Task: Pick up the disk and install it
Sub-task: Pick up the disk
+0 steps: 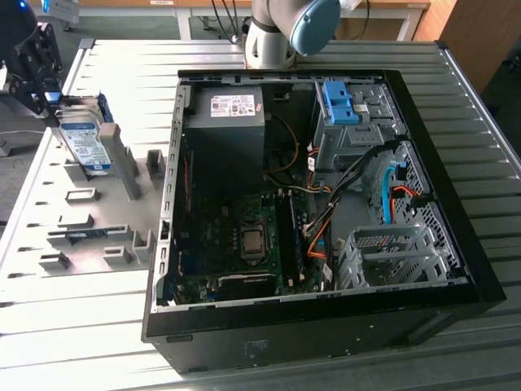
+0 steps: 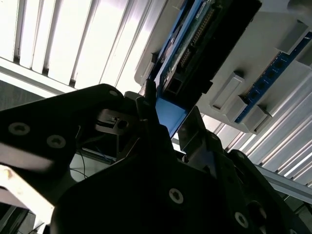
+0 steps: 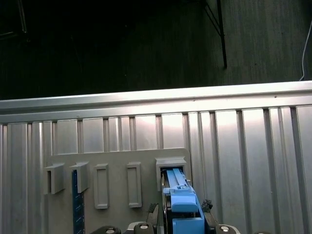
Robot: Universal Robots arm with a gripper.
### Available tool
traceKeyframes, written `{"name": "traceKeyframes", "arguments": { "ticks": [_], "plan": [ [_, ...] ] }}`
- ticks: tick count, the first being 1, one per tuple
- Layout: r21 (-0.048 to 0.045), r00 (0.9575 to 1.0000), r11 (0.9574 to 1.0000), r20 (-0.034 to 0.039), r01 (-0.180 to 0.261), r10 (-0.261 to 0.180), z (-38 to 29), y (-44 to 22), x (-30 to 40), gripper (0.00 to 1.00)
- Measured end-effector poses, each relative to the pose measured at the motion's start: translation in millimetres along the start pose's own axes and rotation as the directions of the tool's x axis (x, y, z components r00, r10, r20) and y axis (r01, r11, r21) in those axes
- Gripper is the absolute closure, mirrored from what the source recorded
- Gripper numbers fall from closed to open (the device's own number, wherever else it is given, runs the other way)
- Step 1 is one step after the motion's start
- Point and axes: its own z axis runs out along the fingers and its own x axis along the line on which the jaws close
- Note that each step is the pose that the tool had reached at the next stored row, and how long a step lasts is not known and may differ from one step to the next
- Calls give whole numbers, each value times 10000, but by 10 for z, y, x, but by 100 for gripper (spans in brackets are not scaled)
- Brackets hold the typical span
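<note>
Disk (image 1: 84,145): upright in grey holder rack (image 1: 85,213), the exterior view's far left, top rail presented for grasping. Gripper (image 1: 52,104): clenched on disk's upper edge, 1 finger each side. Open computer case (image 1: 309,334): right of rack.

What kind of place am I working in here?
Probably a robot workcell or lab bench for computer assembly: an open desktop computer case lies on a ribbed metal table, beside a grey fixture plate with slotted holders, where the disk stands.

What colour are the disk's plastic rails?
Light blue, edging the disk; clearest in the first wrist view.
</note>
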Motion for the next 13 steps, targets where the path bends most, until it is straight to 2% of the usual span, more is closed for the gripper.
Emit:
{"name": "traceKeyframes", "arguments": {
  "ticks": [4, 5, 9, 13],
  "plan": [
    [0, 10000, 10000, -9, 0, 0, 18, 2, -31, 54],
    [0, 10000, 10000, -18, 1, -1, 26, 2, -32, 48],
    [3, 10000, 10000, -74, 0, 0, 72, 1, -32, 48],
    [3, 10000, 10000, -85, -1, 1, 99, 1, -32, 48]
  ]
}}
